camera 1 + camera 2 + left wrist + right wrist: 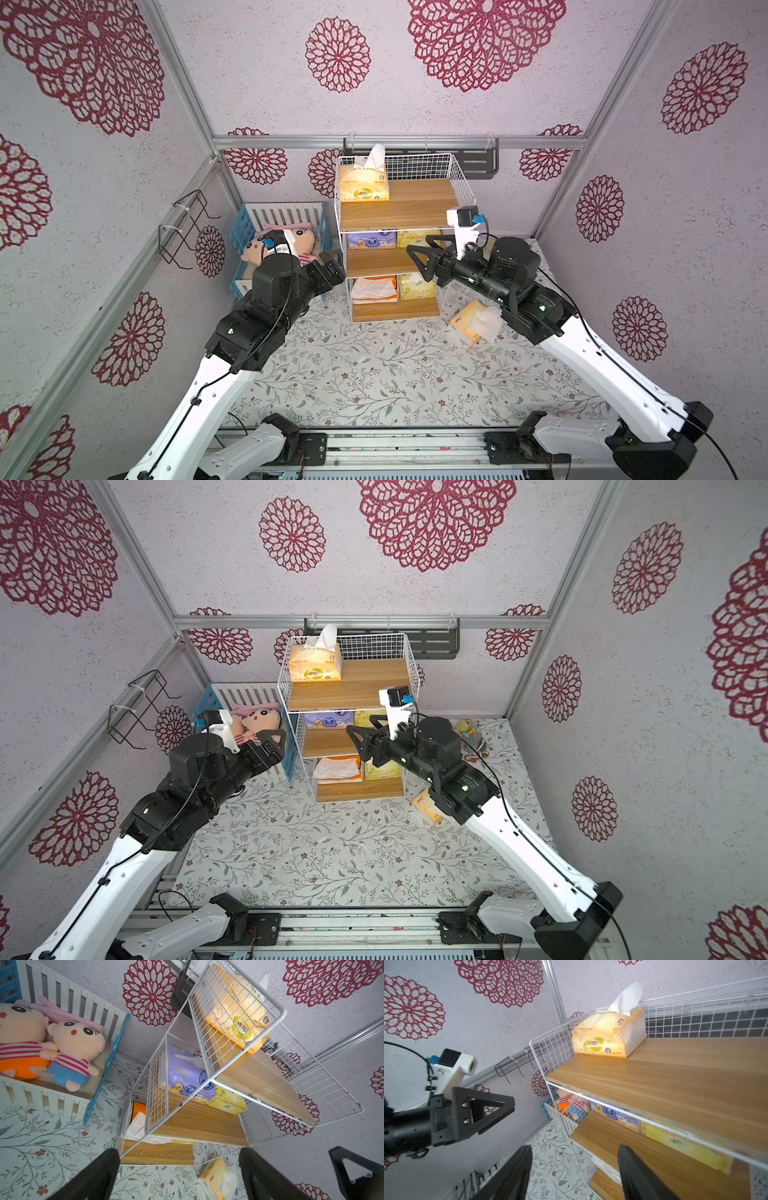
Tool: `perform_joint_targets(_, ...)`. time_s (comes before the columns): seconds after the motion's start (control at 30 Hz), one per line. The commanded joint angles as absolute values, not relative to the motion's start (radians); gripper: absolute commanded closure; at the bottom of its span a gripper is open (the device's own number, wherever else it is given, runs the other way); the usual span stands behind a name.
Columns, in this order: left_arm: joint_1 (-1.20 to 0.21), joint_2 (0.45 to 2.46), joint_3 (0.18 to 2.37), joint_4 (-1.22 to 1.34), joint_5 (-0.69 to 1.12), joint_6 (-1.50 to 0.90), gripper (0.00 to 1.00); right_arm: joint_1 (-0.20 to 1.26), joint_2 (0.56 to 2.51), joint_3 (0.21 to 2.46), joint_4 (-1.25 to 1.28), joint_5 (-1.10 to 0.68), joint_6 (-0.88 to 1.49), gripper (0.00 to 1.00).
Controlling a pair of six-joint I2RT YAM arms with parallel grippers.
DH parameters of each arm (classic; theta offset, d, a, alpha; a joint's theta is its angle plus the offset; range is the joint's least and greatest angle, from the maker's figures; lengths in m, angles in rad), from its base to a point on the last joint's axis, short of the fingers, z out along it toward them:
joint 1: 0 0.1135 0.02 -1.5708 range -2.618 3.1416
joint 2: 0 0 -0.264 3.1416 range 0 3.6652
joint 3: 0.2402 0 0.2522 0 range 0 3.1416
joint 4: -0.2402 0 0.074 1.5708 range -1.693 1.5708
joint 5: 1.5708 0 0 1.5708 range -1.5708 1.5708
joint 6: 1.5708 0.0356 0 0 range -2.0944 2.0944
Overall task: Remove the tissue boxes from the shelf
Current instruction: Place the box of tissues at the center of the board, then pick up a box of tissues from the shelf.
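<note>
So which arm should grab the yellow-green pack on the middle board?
Right. The right gripper is open at the shelf front, pointing toward the pack; the left gripper sits beside the wire side.

On the desk [374, 374] I see the shelf [376, 262], a crib [282, 214] and a loose tissue pack [467, 322]; another pack [363, 187] sits on the top board [415, 208].

Shelf [374, 264] at back centre, crib [282, 214] just left of it, tissue pack [364, 185] on top tier [419, 199], second pack [467, 324] on bench [374, 374] right of shelf.
</note>
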State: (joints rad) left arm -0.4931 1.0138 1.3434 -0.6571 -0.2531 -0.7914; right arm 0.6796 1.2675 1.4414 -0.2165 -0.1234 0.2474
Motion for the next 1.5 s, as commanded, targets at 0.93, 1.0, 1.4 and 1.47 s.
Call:
perform_joint_targets(0.93,-0.325,1.045,1.201,-0.503,0.002,-0.773,0.03,0.6,2.069,2.476,-0.487,-0.028,0.197,0.31)
perform_joint_targets(1.0,-0.324,1.041,1.184,-0.495,0.008,-0.776,0.03,0.6,2.074,2.476,-0.473,-0.032,0.202,0.32)
perform_joint_targets(1.4,-0.323,1.019,1.155,-0.489,0.011,-0.785,0.03,0.6,2.091,2.476,-0.448,-0.058,0.205,0.6)
perform_joint_targets(1.47,-0.323,1.014,1.154,-0.492,0.008,-0.788,0.03,0.6,2.087,2.476,-0.444,-0.062,0.201,0.66)
